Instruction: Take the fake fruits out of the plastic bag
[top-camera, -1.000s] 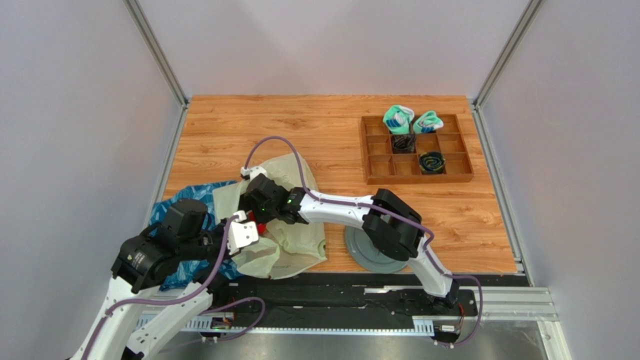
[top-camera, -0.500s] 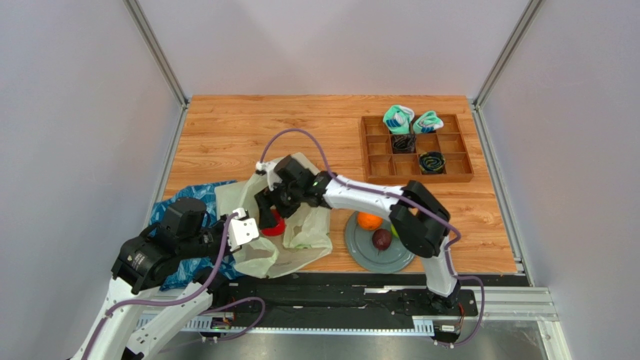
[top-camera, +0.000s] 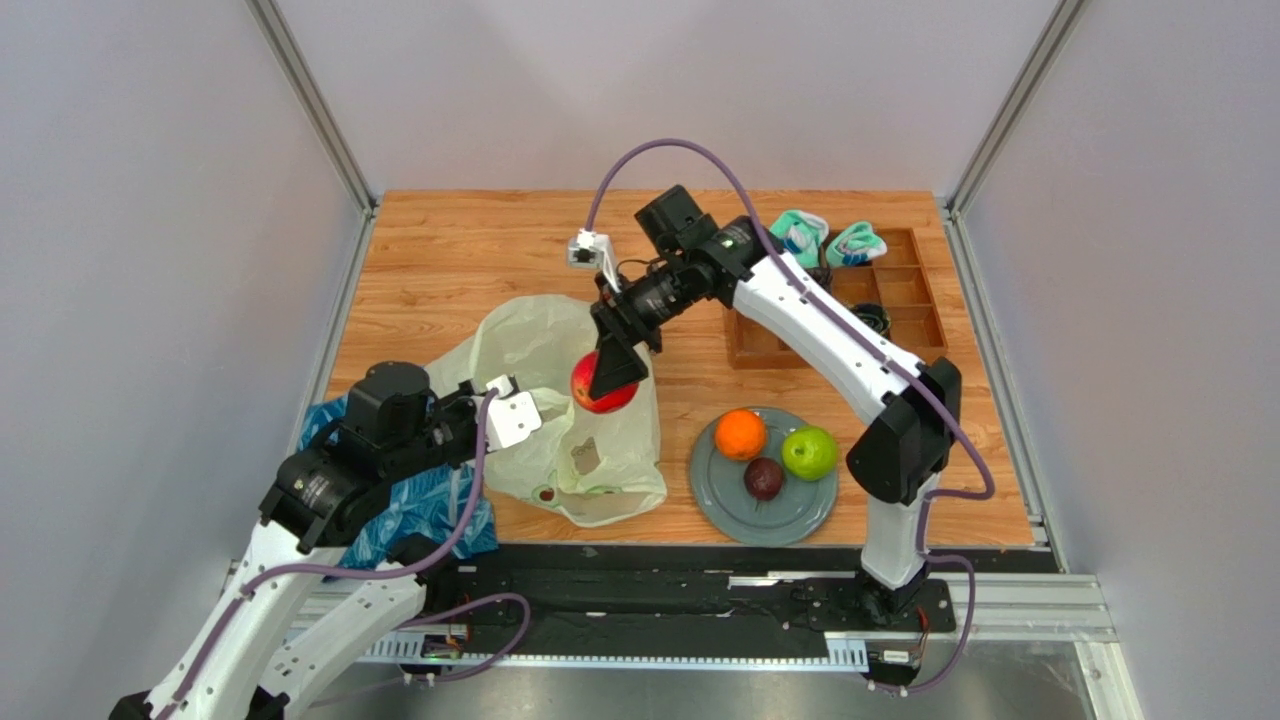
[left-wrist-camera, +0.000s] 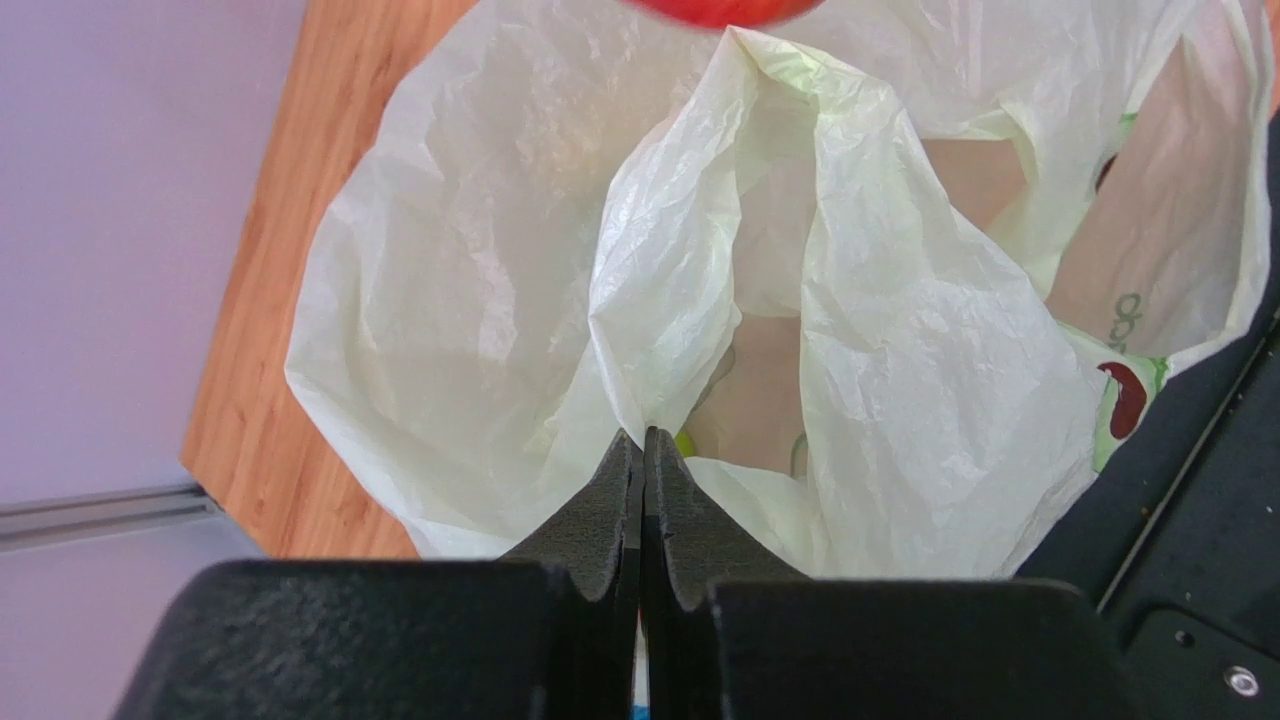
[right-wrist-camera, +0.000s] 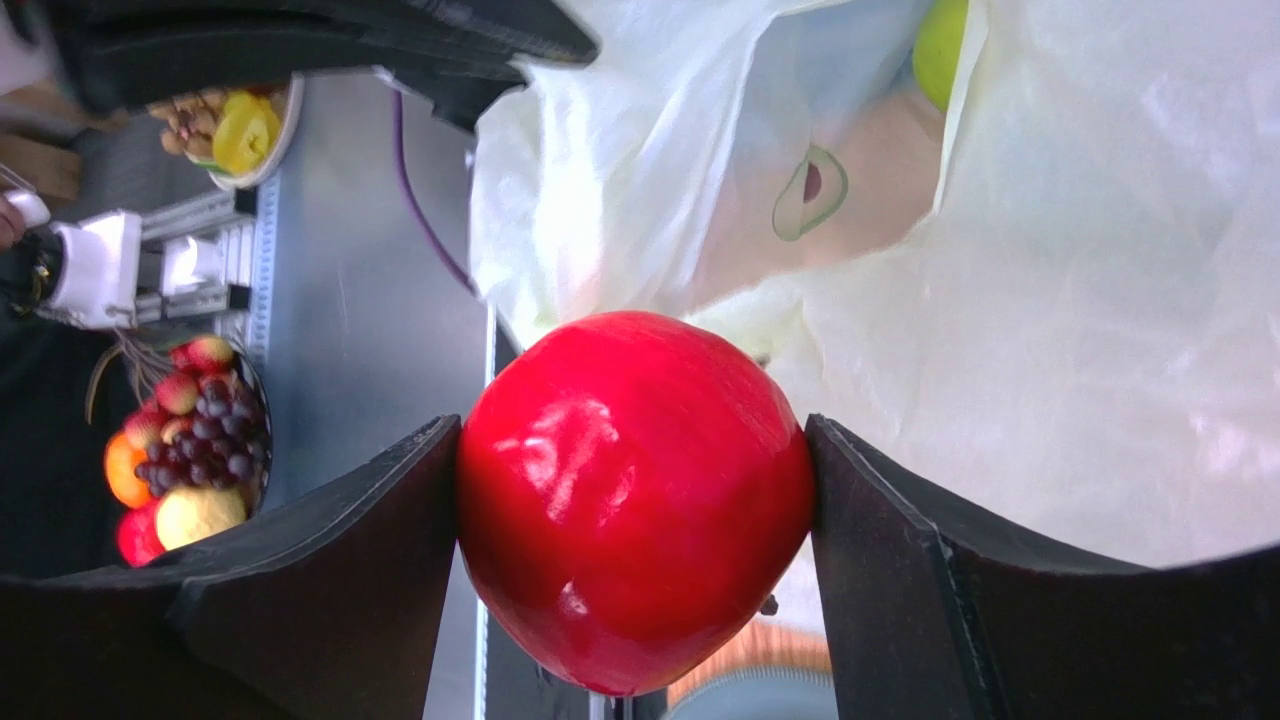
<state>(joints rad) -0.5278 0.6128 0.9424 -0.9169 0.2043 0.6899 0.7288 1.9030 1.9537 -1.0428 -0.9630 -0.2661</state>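
At left, left jaws pinched shut on a fold of the plastic bag (top-camera: 534, 353), mouth held open. Centre — red apple (top-camera: 601, 384) gripped between wide-set right jaws, raised clear of the bag within the last second; likely fourth fruit out. At right, plate (top-camera: 751, 522) holding orange (top-camera: 738, 435), dark fruit (top-camera: 763, 479), green apple (top-camera: 809, 452) — near rim bare.

The wooden table (top-camera: 451, 255) carries the plastic bag (top-camera: 519, 342), a grey plate (top-camera: 751, 519), a compartment tray (top-camera: 917, 288) and, seemingly, a blue bag (top-camera: 428, 507).
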